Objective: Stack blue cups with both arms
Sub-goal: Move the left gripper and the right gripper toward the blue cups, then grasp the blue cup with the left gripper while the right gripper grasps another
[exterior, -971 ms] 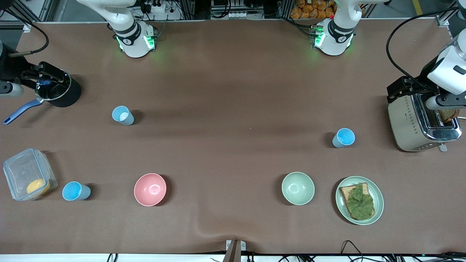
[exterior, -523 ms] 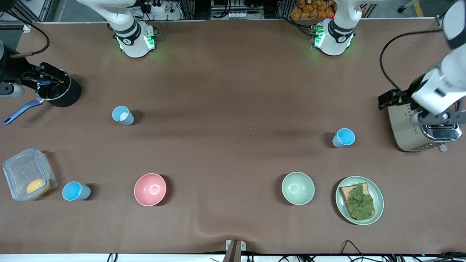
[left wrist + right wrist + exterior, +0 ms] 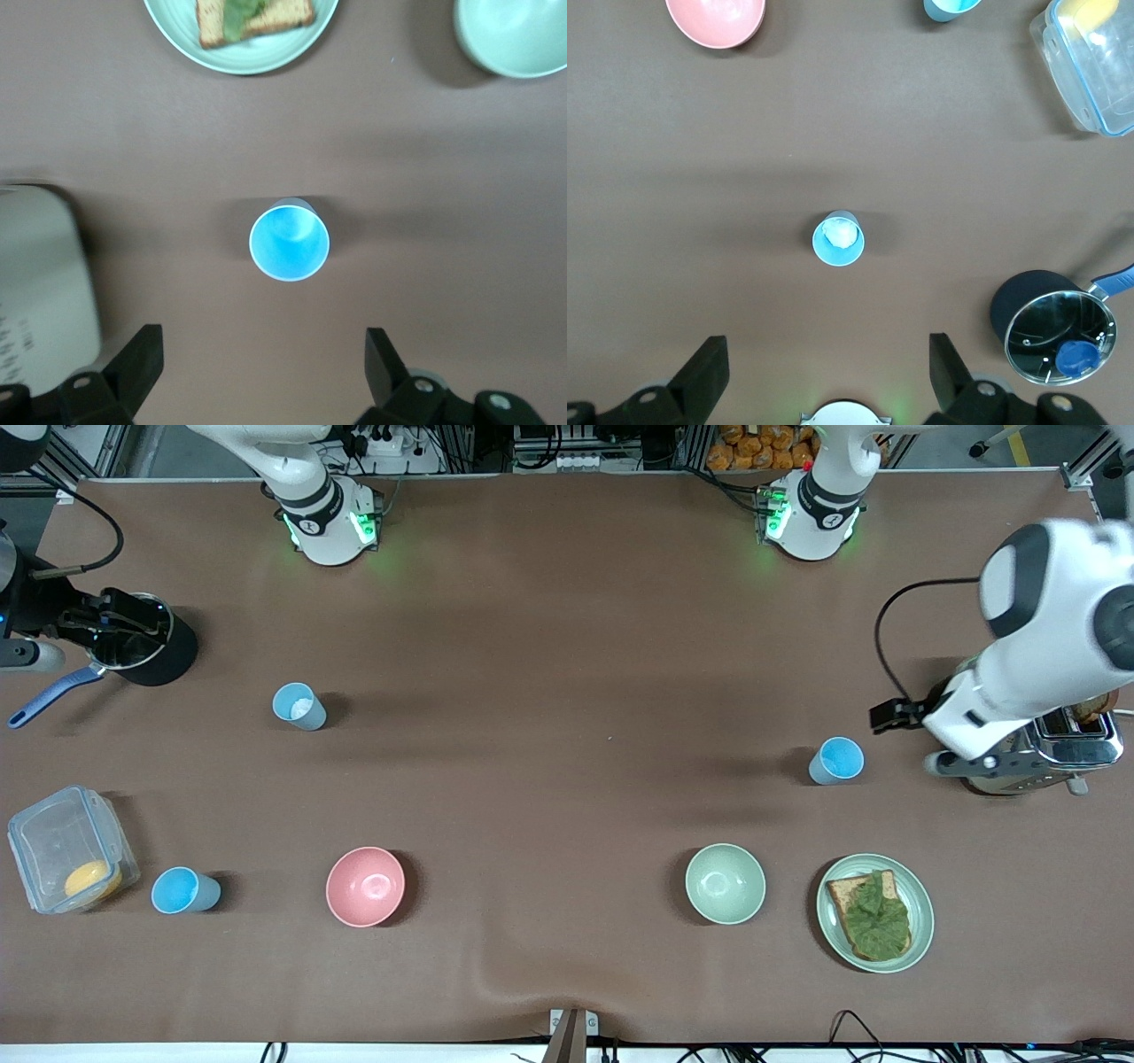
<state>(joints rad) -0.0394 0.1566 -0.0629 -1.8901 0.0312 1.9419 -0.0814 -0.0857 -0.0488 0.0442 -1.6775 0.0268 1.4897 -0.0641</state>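
Three blue cups stand upright and well apart in the front view: one at mid right (image 3: 836, 761), one paler with a whitish bottom at upper left (image 3: 299, 707), one at lower left (image 3: 183, 891) beside a clear box (image 3: 69, 849).

The left gripper (image 3: 897, 716) hangs at the right of the frame, over the bare table just beside the toaster (image 3: 1059, 751), with the mid-right cup to its left in the frame. In the left wrist view that cup (image 3: 289, 243) sits at centre, mouth up (its axis vertical), between and ahead of the two dark fingers (image 3: 133, 365), which stand wide apart and hold nothing. This arm looks best placed for it; a short advance and a descent should bring the fingers around the rim.

The right gripper (image 3: 128, 620) is at the far left edge, over the black pot (image 3: 152, 654). Its wrist view shows the paler cup (image 3: 838, 240) centred, fingers (image 3: 704, 376) spread and empty. The lower-left cup (image 3: 951, 7) is cut off at that view's top.
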